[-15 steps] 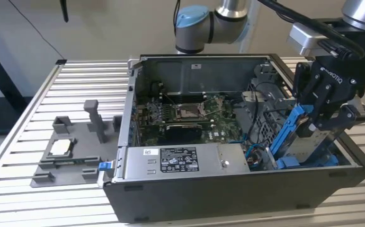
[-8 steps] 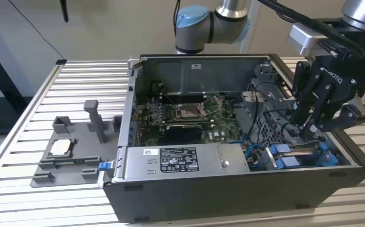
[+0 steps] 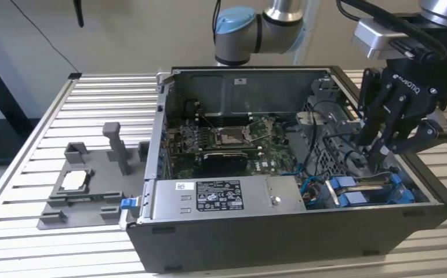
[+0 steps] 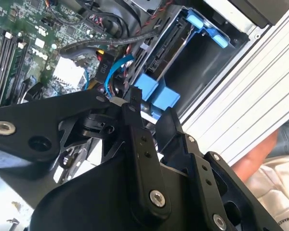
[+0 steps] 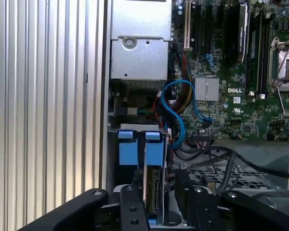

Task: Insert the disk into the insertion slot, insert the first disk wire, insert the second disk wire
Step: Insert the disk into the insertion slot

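Slatted bench (image 3: 22,174), PC case (image 3: 285,243) | disk (image 5: 154,197) on edge in bay (image 3: 366,191), case's 4 o'clock in exterior view | gripper (image 5: 157,185) straddles it, can't tell if clamped | imo push square, dodge blue cable (image 5: 176,113)

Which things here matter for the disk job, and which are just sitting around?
Job:
tool
blue-framed disk
blue cable, likely a disk wire

Lying about:
power supply
motherboard
grey fixture
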Robot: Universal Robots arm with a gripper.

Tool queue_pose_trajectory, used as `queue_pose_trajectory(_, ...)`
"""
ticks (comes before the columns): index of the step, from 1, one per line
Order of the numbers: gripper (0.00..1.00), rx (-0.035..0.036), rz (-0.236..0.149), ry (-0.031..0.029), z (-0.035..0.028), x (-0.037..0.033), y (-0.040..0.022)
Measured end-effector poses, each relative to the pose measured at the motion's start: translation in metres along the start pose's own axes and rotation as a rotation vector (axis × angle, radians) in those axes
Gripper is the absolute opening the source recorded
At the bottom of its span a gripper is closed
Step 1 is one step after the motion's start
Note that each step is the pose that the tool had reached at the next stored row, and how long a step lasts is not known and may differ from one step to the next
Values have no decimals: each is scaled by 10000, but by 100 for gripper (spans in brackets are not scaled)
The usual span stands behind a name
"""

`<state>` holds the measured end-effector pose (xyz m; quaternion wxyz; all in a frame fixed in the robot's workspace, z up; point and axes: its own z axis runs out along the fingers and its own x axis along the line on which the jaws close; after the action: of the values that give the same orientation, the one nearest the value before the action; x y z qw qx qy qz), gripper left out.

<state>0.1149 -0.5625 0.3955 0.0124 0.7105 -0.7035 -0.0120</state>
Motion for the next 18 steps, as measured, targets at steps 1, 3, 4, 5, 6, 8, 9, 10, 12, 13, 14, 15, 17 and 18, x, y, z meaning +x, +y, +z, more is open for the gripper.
queue_pose_trajectory(1, 40, 21, -1, -11, -10, -10, 0)
queue_pose_trajectory(3, 40, 62, -1, -36, -32, -35, 1)
queue_pose_trajectory(4, 40, 78, -1, -46, -42, -55, 1)
queue_pose_trajectory(5, 40, 79, -1, -47, -43, -71, 1)
queue_pose_trajectory(6, 40, 79, -1, -48, -43, -99, 1)
queue_pose_trajectory(8, 40, 80, -1, -49, -43, -164, 0)
queue_pose_trajectory(9, 40, 80, -1, -48, -43, -204, 0)
queue_pose_trajectory(10, 40, 80, -1, -46, -44, -238, 0)
queue_pose_trajectory(12, 40, 80, -1, -48, -41, -285, -3)
queue_pose_trajectory(13, 40, 80, -1, -48, -37, -295, -6)
queue_pose_trajectory(14, 40, 82, -2, -47, -30, -299, -7)
queue_pose_trajectory(15, 40, 83, -5, -49, -20, -299, -9)
queue_pose_trajectory(17, 40, 83, -24, -46, 6, -300, -20)
queue_pose_trajectory(18, 40, 84, -29, -45, 19, -301, -29)
